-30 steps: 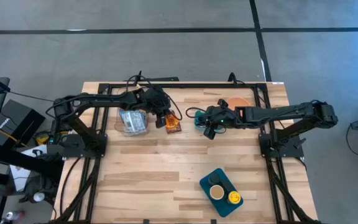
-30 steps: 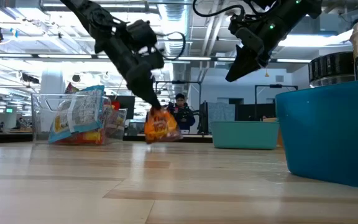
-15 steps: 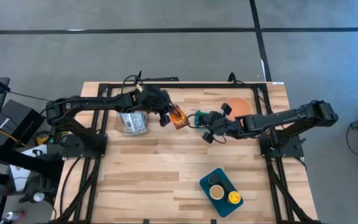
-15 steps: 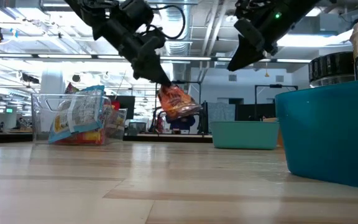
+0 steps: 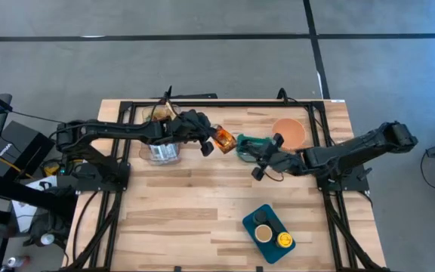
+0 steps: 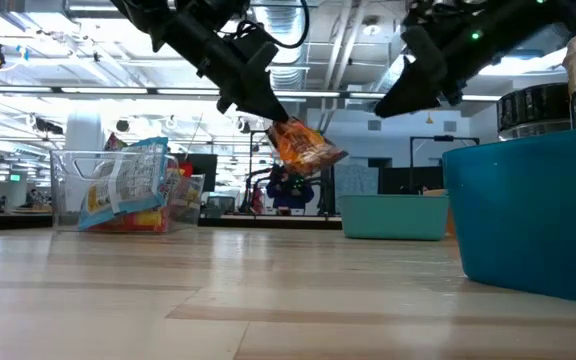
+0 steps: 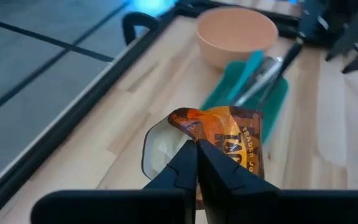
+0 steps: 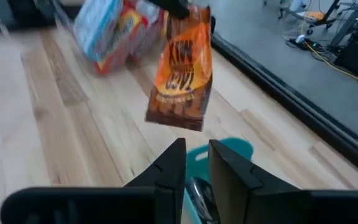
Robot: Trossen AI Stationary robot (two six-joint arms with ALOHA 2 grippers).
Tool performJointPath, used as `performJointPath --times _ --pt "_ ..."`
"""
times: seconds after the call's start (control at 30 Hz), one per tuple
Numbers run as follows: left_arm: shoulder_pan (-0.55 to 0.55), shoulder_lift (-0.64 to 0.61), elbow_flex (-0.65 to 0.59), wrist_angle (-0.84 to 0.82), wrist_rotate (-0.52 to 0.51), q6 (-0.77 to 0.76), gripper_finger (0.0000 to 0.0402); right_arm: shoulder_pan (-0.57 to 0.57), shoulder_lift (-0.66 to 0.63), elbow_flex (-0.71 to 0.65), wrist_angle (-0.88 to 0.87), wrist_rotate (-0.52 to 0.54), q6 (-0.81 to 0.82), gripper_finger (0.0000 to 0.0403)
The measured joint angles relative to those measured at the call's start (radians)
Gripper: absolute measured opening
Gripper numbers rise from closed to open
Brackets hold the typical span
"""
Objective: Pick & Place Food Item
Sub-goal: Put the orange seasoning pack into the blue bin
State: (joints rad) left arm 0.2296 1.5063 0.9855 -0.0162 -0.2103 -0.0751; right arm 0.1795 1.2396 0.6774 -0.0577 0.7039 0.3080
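My left gripper point(image 5: 207, 143) is shut on an orange snack bag point(image 5: 225, 139), held in the air between the clear bin point(image 5: 161, 149) and the teal tray point(image 5: 248, 143). The bag also shows in the low view point(image 6: 304, 146) and the right wrist view point(image 8: 182, 68). My right gripper point(image 5: 257, 171) hovers over the near side of the teal tray, a little to the right of the bag. Its fingers stand a narrow gap apart and hold nothing point(image 8: 196, 163). My left gripper pinches the bag's upper edge point(image 6: 274, 124) between its two fingers. The fingers slant down from the table's left point(image 7: 196, 163). The bag is lifted clear of the table and hangs tilted below and beyond the fingertips.
The clear bin holds more snack packs point(image 6: 118, 185). The teal tray carries a utensil point(image 7: 260, 71), and a peach bowl point(image 5: 289, 132) stands behind it. A blue tray with cans point(image 5: 269, 233) sits near the front edge and looms large in the low view point(image 6: 528, 210).
My left gripper has lifted the orange bag off the table and carried it up and toward the right, toward the teal tray; the bag now hangs tilted in the air. My right gripper has drawn back a little toward the near edge.
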Motion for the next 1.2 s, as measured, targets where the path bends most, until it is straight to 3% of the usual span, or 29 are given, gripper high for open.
performJointPath --times 0.27,0.47,0.7,1.0,1.2 --pt "-0.038 0.000 0.000 0.117 -0.130 -0.062 0.0000 -0.004 -0.170 -0.172 0.236 -0.055 0.048 0.0063" --pt "-0.039 0.000 0.000 0.216 -0.133 -0.133 0.0000 -0.018 -0.258 -0.220 0.283 -0.059 0.159 0.0063" --pt "-0.039 0.000 0.000 0.269 -0.133 -0.196 0.0000 -0.067 -0.273 -0.219 0.291 -0.085 0.271 0.0063" --pt "-0.044 0.000 0.000 0.269 -0.076 -0.248 0.0000 -0.156 -0.272 -0.219 0.290 -0.236 0.339 0.0063" --pt "-0.056 0.000 0.000 0.271 -0.072 -0.248 0.0000 -0.160 -0.272 -0.219 0.291 -0.278 0.340 0.0063"
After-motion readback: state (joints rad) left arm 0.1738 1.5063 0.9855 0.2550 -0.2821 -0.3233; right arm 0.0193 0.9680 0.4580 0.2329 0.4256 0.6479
